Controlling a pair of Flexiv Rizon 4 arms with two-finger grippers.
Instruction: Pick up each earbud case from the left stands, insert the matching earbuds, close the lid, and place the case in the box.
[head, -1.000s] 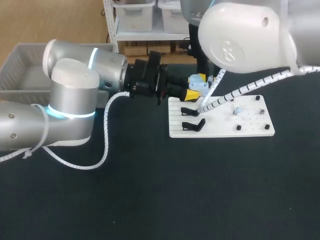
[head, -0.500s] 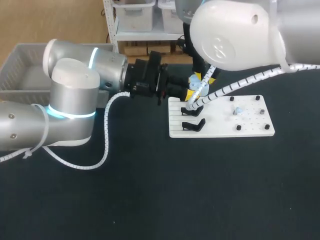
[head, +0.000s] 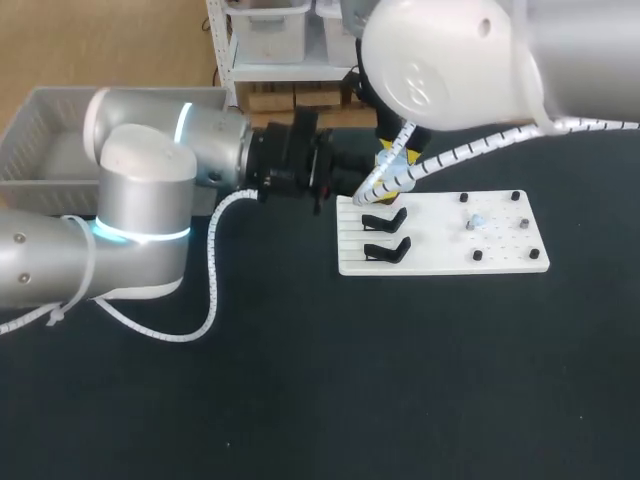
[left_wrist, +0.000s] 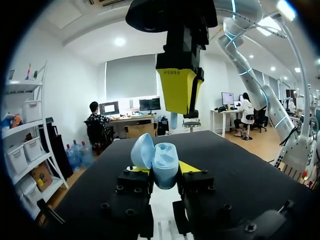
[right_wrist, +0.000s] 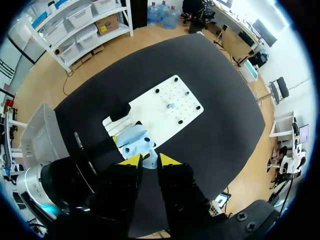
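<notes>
My left gripper (left_wrist: 164, 172) is shut on the open light-blue earbud case (left_wrist: 159, 161), lid tipped back and both earbud wells showing. Directly above the case hangs my right gripper (left_wrist: 178, 105), shut on a pale blue earbud (left_wrist: 173, 120) that dangles below its yellow tips. From the right wrist, the earbud (right_wrist: 149, 158) sits between the tips of the right gripper (right_wrist: 149, 162), with the case (right_wrist: 134, 141) just beneath and ahead. In the head view both grippers meet at the white board's back left corner, and the right arm (head: 450, 60) covers most of the case.
The white peg board (head: 500, 250) lies right of centre with two black stands (head: 386, 234) on its left side, several black pegs and another small earbud (head: 476, 221). A grey bin (head: 40, 140) stands at the far left.
My right arm has shifted slightly left and kept its gripper over the open case. The left arm with the case has barely moved.
</notes>
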